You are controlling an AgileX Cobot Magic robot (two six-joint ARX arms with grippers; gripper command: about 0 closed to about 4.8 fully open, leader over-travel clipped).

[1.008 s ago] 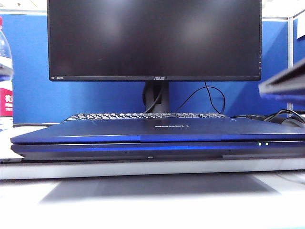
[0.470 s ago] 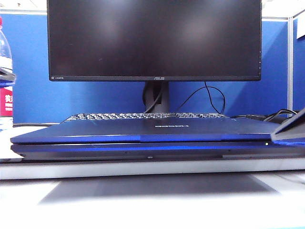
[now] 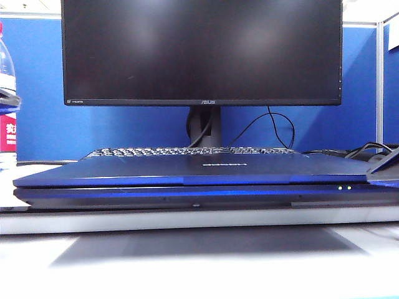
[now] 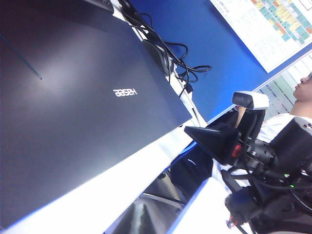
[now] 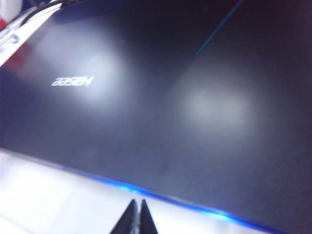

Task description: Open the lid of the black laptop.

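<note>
Right gripper (image 5: 136,217) closing in on the shut Hasee laptop (image 3: 199,187)

Lying flat and closed on the white table (image 3: 187,261) in front of the ASUS monitor (image 3: 201,50), long axis running 9 to 3 o'clock in the exterior view, 2 green LEDs (image 3: 344,187) glowing on the front edge toward 4 o'clock. Hovering just off that front edge, fingertips pressed together into 1 narrow wedge, with the lid (image 5: 161,97) lying toward 12 o'clock in the right wrist view. Sitting nearer than the left gripper, blurred fingertips close together at the bottom of its own camera's view. Judging the seam under the lid lip as the entry point. Showing a smooth, thin, rigid panel with bluish sheen, soft glare patches and a small white logo (image 5: 72,81).
</note>
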